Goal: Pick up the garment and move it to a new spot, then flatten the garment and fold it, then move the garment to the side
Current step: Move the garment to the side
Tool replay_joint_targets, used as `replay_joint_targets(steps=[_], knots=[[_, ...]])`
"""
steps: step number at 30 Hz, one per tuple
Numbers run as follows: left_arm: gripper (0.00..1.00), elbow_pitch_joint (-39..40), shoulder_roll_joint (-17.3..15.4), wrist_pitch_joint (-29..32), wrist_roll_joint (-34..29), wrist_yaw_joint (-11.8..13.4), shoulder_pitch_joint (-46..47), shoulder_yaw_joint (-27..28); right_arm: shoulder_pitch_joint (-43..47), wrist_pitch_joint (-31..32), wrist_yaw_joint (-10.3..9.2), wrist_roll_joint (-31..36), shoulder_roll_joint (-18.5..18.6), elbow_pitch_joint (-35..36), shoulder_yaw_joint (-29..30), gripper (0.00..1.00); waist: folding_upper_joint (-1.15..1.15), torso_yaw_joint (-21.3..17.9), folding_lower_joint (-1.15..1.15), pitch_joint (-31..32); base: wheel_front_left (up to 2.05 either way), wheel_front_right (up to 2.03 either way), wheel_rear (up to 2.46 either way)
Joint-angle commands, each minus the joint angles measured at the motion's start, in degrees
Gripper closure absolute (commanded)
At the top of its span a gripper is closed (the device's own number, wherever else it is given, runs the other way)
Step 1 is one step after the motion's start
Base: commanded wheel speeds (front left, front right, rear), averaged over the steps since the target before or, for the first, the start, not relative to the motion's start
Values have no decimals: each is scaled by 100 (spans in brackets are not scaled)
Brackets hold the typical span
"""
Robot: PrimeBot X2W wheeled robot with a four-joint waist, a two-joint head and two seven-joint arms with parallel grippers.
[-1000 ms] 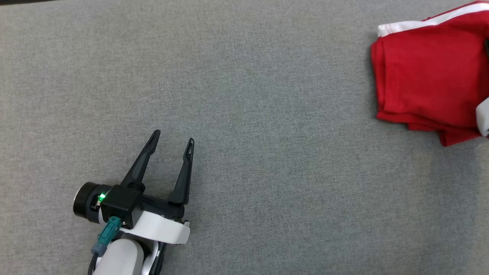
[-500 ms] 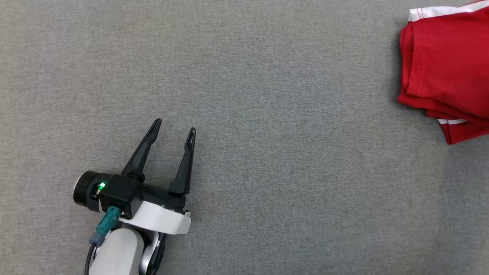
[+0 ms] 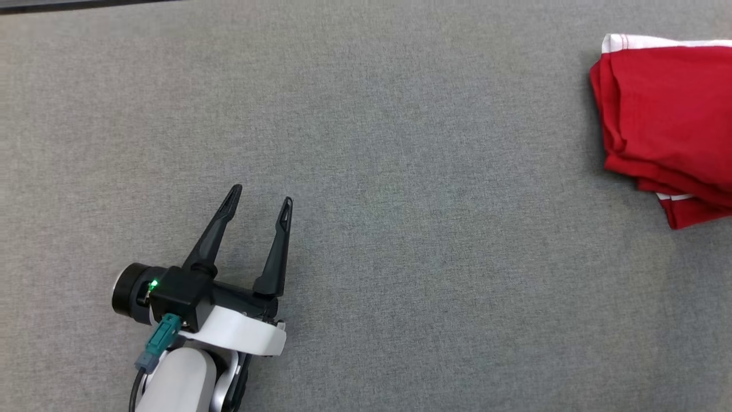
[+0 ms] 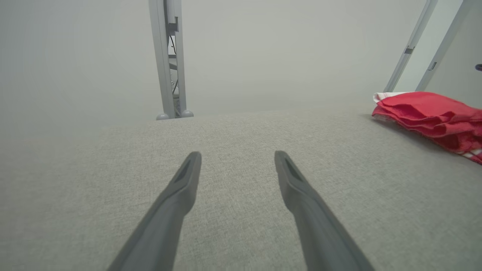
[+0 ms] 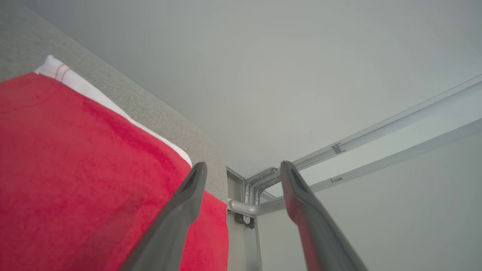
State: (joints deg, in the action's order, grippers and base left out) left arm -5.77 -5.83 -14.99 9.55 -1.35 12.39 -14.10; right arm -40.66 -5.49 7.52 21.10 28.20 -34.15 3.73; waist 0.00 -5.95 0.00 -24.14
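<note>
1. Noted grey fabric surface (image 3: 400,171), pale wall (image 4: 301,56) beyond.
2. Found red garment (image 3: 669,114), white-trimmed, folded, lying at far right of surface.
3. Recorded left gripper (image 3: 260,194) at near left, fingers parted, grasping nothing.
4. Recorded right gripper (image 5: 243,167) close by garment, fingers parted, grasping nothing.

A grey woven covering (image 3: 400,171) is seen spread flat over the whole work surface, with a dark strip (image 3: 57,4) along its far edge. Beyond that edge an upright metal post (image 4: 167,56) is seen (two rounded feet (image 4: 187,113) at its base), and two slanted rails (image 4: 411,45) are set before a pale wall (image 4: 282,45).
</note>
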Motion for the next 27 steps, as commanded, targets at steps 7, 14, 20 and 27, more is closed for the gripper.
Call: replay_joint_targets(steps=[7,14,20,27], knots=[[0,-52,82,-26,137,139,-205,96,521,-616,-6,-229,-948,512,364,0,0,170,0,522,0,0,0],[0,-152,203,-26,486,310,-466,239,1184,-951,-6,-1781,-1727,764,-379,0,0,463,0,1174,0,0,0],[0,-146,244,-26,664,477,-663,357,1913,-972,-6,-2415,-2085,1375,-720,0,0,690,0,1550,0,0,0],[0,-151,269,-25,870,469,-1055,483,3178,-971,-6,-2959,-2407,2348,-1005,0,0,798,0,2028,0,0,0]])
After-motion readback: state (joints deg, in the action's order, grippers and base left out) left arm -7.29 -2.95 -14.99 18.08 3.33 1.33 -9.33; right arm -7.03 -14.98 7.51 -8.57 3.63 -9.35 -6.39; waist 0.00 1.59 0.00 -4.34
